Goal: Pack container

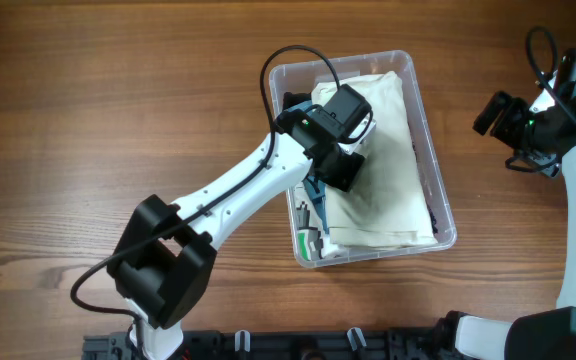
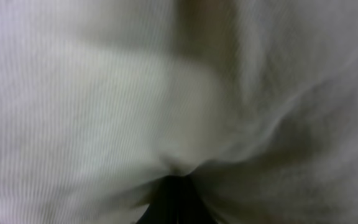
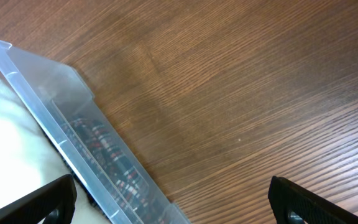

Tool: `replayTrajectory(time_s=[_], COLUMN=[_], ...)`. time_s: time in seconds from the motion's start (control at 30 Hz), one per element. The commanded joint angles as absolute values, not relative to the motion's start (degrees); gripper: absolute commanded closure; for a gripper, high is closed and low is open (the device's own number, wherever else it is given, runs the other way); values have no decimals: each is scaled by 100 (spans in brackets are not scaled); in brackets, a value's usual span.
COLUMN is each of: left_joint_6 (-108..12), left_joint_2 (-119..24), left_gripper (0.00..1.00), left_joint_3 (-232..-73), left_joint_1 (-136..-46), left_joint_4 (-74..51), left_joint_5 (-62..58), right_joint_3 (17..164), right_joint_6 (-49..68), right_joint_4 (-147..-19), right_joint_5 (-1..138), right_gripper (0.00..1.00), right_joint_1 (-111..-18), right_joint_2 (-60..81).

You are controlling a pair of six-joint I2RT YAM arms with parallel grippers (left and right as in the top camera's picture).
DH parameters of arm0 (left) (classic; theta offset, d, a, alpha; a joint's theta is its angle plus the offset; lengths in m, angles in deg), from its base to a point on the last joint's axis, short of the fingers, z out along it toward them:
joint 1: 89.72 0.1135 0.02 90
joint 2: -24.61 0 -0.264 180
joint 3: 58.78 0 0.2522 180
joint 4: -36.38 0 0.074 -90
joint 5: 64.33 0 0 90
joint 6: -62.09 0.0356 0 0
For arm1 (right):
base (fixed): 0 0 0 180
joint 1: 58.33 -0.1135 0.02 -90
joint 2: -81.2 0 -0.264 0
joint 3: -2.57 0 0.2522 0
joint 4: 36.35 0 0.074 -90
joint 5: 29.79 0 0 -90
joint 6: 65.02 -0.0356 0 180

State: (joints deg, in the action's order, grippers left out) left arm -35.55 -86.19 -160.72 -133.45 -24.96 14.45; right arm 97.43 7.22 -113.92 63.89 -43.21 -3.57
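Note:
The clear plastic container (image 1: 438, 170) stands right of the table's centre. A folded cream garment (image 1: 388, 170) fills most of it. My left gripper (image 1: 340, 165) reaches down into the container onto the garment's left part. In the left wrist view the cream cloth (image 2: 104, 93) fills the frame and puckers at the dark, closed fingers (image 2: 176, 199). My right gripper (image 1: 498, 112) is open and empty above bare wood, right of the container. The right wrist view shows its fingers (image 3: 171, 186) wide apart beside the container's rim (image 3: 42, 112) and the cream garment (image 3: 5, 143).
A dark patterned garment (image 3: 104, 149) lies pressed against the container's right wall. Teal and white items (image 1: 310, 225) sit along the container's left side under the left arm. The table is brown wood (image 1: 88, 120). The arm bases stand at the front edge.

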Motion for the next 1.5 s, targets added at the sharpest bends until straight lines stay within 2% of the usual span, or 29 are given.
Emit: replayTrajectory(time_s=[0.0, 0.03, 0.1, 0.13, 0.2, 0.3, 0.33, 0.4, 0.47, 0.63, 0.73, 1.0, 1.1, 1.17, 1.2, 1.23, 1.4, 1.43, 1.47], left_joint_6=[-3564, -3564, -3586, -3586, -3586, -3586, -3586, -3586, -3605, -3605, -3605, -3607, -3607, -3605, -3605, -3605, -3605, -3605, -3603], left_joint_2=[-8477, -8174, -7420, -7024, -6637, -6248, -6237, -6239, -6239, -6239, -6239, -6239, -6239, -6239, -6239, -6239, -6239, -6239, -6239], left_gripper=[94, 90, 69, 61, 55, 53, 53, 49, 46, 46, 46, 48, 47, 47, 47, 47, 46, 46, 46], left_joint_3=[-15698, -15698, -15698, -15698, -15698, -15698, -15698, -15696, -15696, -15696, -15696, -15696, -15696, -15696, -15696, -15696, -15696, -15696, -15696], left_joint_1=[-13004, -12844, -12418, -12141, -11780, -11087, -10864, -10615, -10493, -10466, -10466, -10466, -10466, -10466, -10466, -10466, -10466, -10466, -10466], left_joint_4=[-2904, -2985, -3025, -3022, -3068, -3335, -3442, -3558, -3549, -3584, -3634, -3766, -3770, -3785, -3798, -3814, -3809, -3811, -3811], left_joint_5=[1828, 1828, 1825, 1825, 1825, 1825, 1823, 1821, 1790, 1736, 1729, 1605, 1607, 1607, 1609, 1611, 1611, 1611, 1611], right_joint_3=[9719, 9719, 9579, 9446, 9144, 8119, 7763, 7385, 7334, 7334, 7334, 7337, 7337, 7361, 7422, 7507, 7783, 7783, 7778], right_joint_6=[744, 746, 881, 895, 888, 888, 989, 1780, 2075, 1150, 954, 1133, 1222, 1233, 1251, 1299, 1268, 1124, 1137], right_joint_4=[-11558, -11733, -11989, -12008, -11987, -11484, -11243, -10929, -10756, -9869, -9171, -7141, -6892, -6894, -6872, -6870, -7016, -7093, -7222], right_joint_5=[6527, 6547, 6850, 6896, 6977, 7303, 7539, 8579, 9119, 8942, 8505, 8595, 8544, 8024, 7917, 7917, 7781, 7556, 7449], right_gripper=[0, 1, 7, 10, 14, 25, 44, 64, 64, 55, 55, 54, 51, 46, 40, 37, 35, 36, 41], right_joint_1=[-4337, -4337, -4345, -4382, -4466, -4686, -4774, -5016, -5344, -5639, -5639, -5639, -5637, -5615, -5569, -5510, -5211, -5158, -5132], right_joint_2=[-377, -379, -379, -377, -377, -377, -379, -377, -377, -377, -379, -622, -1041, -1041, -974, -899, -486, -460, -480])
